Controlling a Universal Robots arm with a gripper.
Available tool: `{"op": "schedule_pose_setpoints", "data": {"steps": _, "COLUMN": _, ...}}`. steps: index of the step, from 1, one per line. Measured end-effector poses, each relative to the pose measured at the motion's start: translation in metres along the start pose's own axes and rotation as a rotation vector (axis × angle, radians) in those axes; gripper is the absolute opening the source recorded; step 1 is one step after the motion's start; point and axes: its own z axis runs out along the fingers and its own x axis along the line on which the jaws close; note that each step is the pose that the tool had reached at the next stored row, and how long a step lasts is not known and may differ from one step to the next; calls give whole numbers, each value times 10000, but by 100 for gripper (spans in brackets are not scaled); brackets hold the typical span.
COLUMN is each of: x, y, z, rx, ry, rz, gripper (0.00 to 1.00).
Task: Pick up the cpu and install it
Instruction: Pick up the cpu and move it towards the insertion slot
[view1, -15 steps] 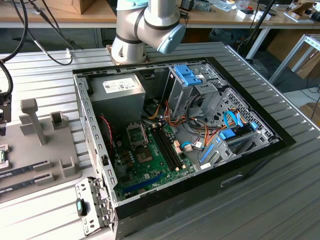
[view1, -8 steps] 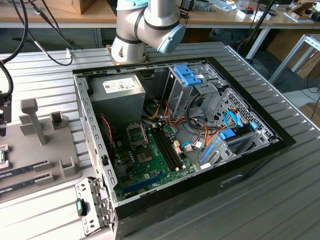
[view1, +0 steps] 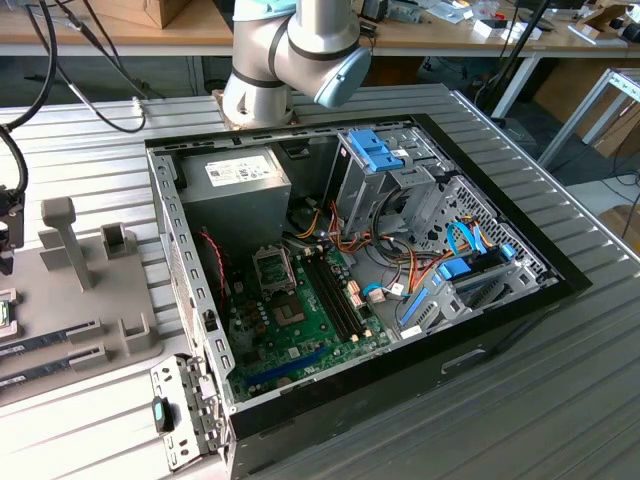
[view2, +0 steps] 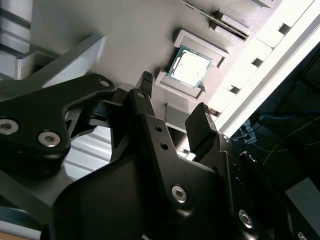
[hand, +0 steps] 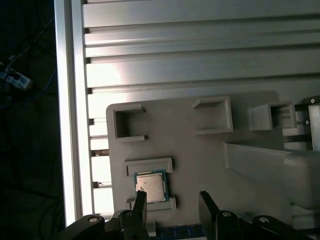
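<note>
The cpu (hand: 151, 186) is a small silvery square with a thin green rim. It lies flat in a shallow pocket of the grey holder plate (hand: 200, 160). In the second wrist view the cpu (view2: 190, 67) rests in the same pocket. My gripper (hand: 172, 199) hovers over the plate, open and holding nothing. One black finger (hand: 140, 201) sits at the chip's edge and the other stands beside it over bare plate. The second wrist view shows the gripper (view2: 172, 102) short of the chip. In the exterior view the gripper (view1: 6, 262) is at the far left edge.
An open computer case (view1: 560, 290) lies on the ribbed metal table, with a green motherboard (view1: 300, 330) and its empty socket (view1: 272, 268) beside the grey power supply (view1: 235, 185). The holder plate (view1: 110, 300) carries upright posts and memory sticks (view1: 50, 340). The arm's base (view1: 290, 60) stands behind the case.
</note>
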Motion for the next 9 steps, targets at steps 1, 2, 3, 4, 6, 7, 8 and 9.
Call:
{"op": "schedule_pose_setpoints", "data": {"steps": 1, "x": 0, "y": 0, "z": 2, "rx": 0, "ry": 0, "rz": 0, "gripper": 54}}
{"op": "schedule_pose_setpoints", "data": {"steps": 2, "x": 0, "y": 0, "z": 5, "rx": 0, "ry": 0, "rz": 0, "gripper": 54}}
{"op": "schedule_pose_setpoints", "data": {"steps": 3, "x": 1, "y": 0, "z": 8, "rx": 0, "ry": 0, "rz": 0, "gripper": 54}}
{"op": "schedule_pose_setpoints", "data": {"steps": 4, "x": 1, "y": -1, "z": 12, "rx": -1, "ry": -1, "rz": 0, "gripper": 54}}
{"op": "schedule_pose_setpoints", "data": {"steps": 6, "x": 2, "y": -1, "z": 22, "rx": 0, "ry": 0, "rz": 0, "gripper": 54}}
{"op": "schedule_pose_setpoints", "data": {"steps": 7, "x": 2, "y": -1, "z": 24, "rx": 0, "ry": 0, "rz": 0, "gripper": 54}}
{"op": "schedule_pose_setpoints", "data": {"steps": 8, "x": 2, "y": -2, "z": 28, "rx": 0, "ry": 0, "rz": 0, "gripper": 54}}
{"op": "schedule_pose_setpoints", "data": {"steps": 9, "x": 3, "y": -2, "z": 31, "rx": 0, "ry": 0, "rz": 0, "gripper": 54}}
